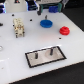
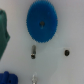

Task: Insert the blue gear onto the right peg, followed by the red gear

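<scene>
The blue gear (image 1: 46, 22) lies flat on the white table toward the back, and fills much of the wrist view (image 2: 42, 22). The red gear (image 1: 65, 30) lies to the exterior view's right of it, apart from it. The pale plate (image 1: 57, 56) with a black rim sits near the front. Two thin pins stand on it: the right peg (image 1: 50, 50) and its twin (image 1: 41, 53). Both pegs are bare. My gripper (image 1: 48, 13) hangs just above and behind the blue gear, dark and blurred. Its jaws cannot be made out, and it touches nothing I can see.
A beige block-like object (image 1: 19, 27) stands at the exterior view's left. The wrist view shows a small grey pin (image 2: 34, 51), a dark dot (image 2: 66, 51), a green shape (image 2: 3, 30) and a blue shape (image 2: 7, 77) at its edges. Dark equipment lines the back.
</scene>
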Available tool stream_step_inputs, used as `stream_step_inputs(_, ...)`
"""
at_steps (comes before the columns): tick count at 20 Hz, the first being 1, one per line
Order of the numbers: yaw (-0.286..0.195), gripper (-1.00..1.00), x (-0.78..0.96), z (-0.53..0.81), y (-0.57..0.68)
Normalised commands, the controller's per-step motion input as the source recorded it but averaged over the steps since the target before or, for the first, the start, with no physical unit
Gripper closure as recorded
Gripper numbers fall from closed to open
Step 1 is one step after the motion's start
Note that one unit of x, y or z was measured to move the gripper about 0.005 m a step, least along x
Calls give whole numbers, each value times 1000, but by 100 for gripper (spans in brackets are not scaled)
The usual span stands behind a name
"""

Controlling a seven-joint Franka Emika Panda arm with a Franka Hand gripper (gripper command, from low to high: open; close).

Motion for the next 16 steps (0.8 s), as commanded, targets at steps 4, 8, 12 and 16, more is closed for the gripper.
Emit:
stream_step_inputs(4, 0, -100, -353, -400, 0)
stream_step_inputs(8, 0, -100, -325, -476, 61)
stream_step_inputs(12, 0, -100, -186, -414, 252)
stream_step_inputs(16, 0, -100, -122, -318, 280)
